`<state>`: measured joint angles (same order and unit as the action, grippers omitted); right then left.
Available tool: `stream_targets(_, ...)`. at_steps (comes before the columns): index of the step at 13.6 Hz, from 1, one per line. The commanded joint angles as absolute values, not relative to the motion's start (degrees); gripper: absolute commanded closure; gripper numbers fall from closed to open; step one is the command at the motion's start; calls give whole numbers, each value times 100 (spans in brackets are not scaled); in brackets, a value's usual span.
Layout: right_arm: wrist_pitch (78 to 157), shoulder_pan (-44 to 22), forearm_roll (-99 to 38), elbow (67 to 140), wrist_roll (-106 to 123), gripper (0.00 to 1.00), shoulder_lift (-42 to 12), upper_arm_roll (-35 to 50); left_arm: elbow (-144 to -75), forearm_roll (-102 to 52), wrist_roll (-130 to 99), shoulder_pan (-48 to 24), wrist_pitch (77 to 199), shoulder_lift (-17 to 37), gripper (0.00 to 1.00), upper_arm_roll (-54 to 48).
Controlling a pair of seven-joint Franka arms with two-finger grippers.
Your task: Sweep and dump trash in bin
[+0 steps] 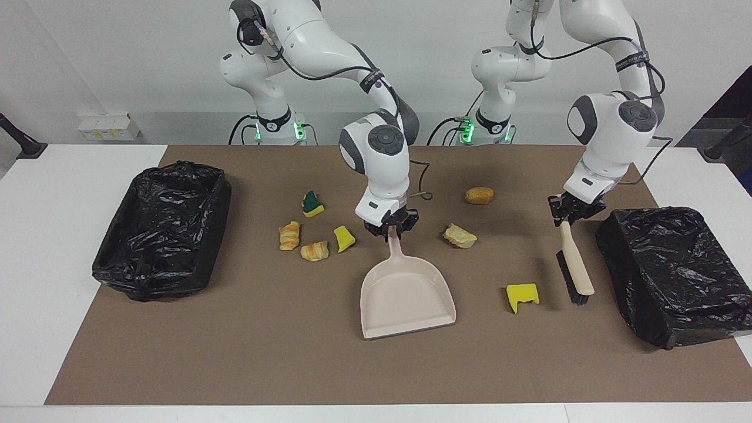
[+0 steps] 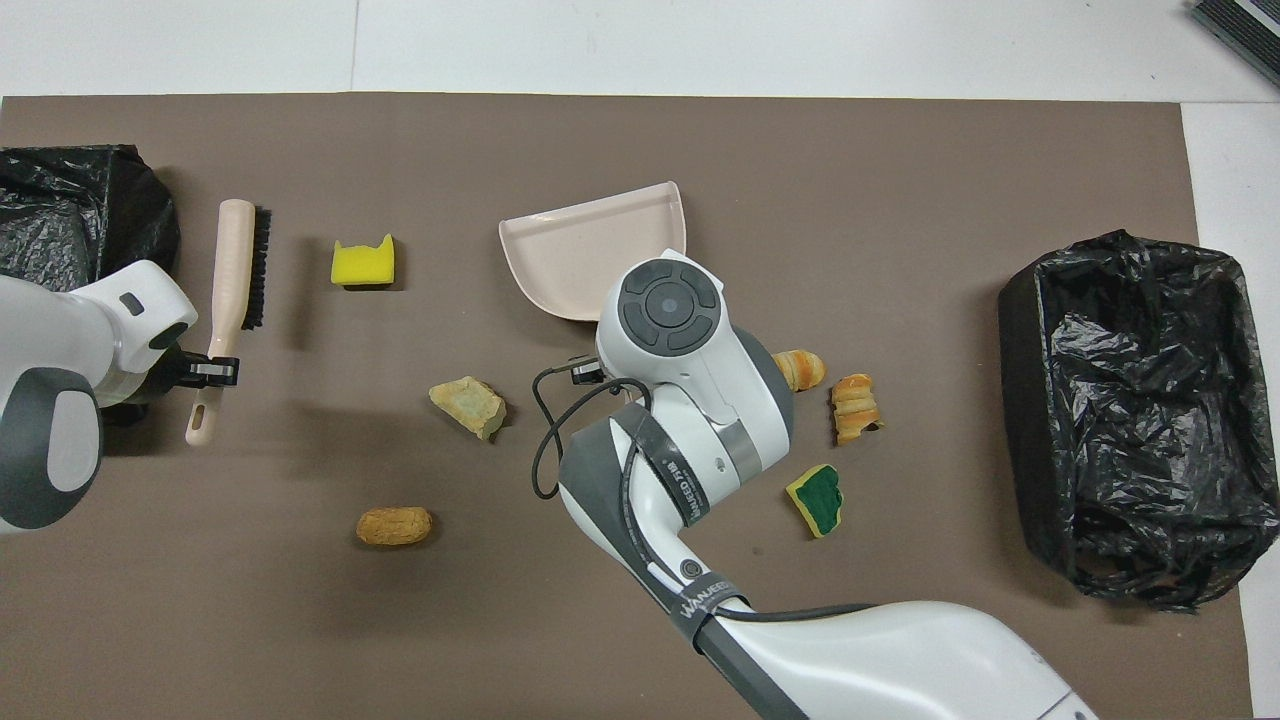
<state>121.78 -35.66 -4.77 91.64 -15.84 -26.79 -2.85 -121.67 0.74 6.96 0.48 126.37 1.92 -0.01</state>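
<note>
- Nearest robots, tan oval bread lump [image 1: 479,195] is lying toward left arm's end of brown mat [image 1: 247,364]; green-and-yellow sponge [image 1: 312,203] is lying toward right arm's end.
- Right gripper [image 1: 392,231] is clamping on beige plastic dustpan [image 1: 407,296] by its handle, pan tilting.
- Left gripper [image 1: 565,217] is clamping on beige black-bristled brush [image 1: 576,270], just beside black-bagged bin [image 1: 675,273].
- Farther out, notched yellow sponge piece [image 1: 522,295] is lying between brush & pan.

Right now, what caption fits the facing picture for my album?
Right claw grips beige plastic dustpan; left claw grips beige brush; trash unswept.
</note>
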Motion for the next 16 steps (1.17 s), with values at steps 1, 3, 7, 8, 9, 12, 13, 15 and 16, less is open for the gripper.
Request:
stream_targets(1,11421,-3087,-475,9237,204,100,-1980,-246,-11602,79,764,123,12533,772,100,-79)
stream_targets(3,10577,-2814,-431,9263,1523,100,-1540,-263,-11575,97,957,79,12516,878,100,-123)
stream_targets(7,10019,-2663,279,9719,3992,100,-1117,-255,-11584,79,2063,-297,12191,862,100,-141)
stream_targets(8,10063,-2620,351,9930,4591,100,-1021,-264,-11593,79,2205,-429,12034,844,100,-141)
stream_targets(9,10255,-2584,430,10227,4840,100,-880,-255,-11601,79,2415,-535,11823,809,100,-141)
stream_targets(12,10494,-2741,598,10651,4843,100,-712,-246,-11654,79,3031,-808,11304,704,100,-141)
stream_targets(13,10555,-2803,598,10696,4843,100,-712,-255,-11654,79,3041,-904,11129,686,100,-141)
stream_targets(15,10809,-2812,642,10880,4843,100,-712,-246,-11663,79,3067,-1203,10734,598,100,-141)
stream_targets(16,10941,-2839,659,10994,4834,100,-712,-246,-11698,79,3102,-1378,10575,537,100,-141)
